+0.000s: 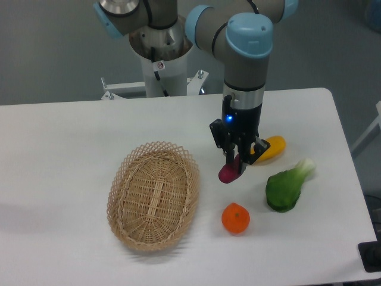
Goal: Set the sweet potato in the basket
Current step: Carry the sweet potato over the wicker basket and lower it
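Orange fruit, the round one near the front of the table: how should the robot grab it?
Best guess: from straight above, fingers closing across the widest middle of the orange. It is round, so no side grips better, and it sits clear of the basket and the green vegetable. The gripper now holds the sweet potato.
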Robot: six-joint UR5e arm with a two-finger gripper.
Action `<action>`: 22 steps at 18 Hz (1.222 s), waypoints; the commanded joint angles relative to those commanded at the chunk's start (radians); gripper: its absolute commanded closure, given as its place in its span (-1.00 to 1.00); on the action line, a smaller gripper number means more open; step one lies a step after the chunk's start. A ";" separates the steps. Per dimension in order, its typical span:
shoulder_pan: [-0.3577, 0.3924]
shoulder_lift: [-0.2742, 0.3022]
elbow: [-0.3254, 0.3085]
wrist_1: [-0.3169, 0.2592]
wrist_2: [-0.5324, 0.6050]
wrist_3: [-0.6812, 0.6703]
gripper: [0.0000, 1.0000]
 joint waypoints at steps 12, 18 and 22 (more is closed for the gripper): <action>-0.222 -0.020 -0.098 0.135 0.135 -0.365 0.63; -0.348 -0.064 -0.198 0.155 0.282 -0.293 0.63; -0.385 -0.103 -0.218 0.156 0.308 -0.293 0.62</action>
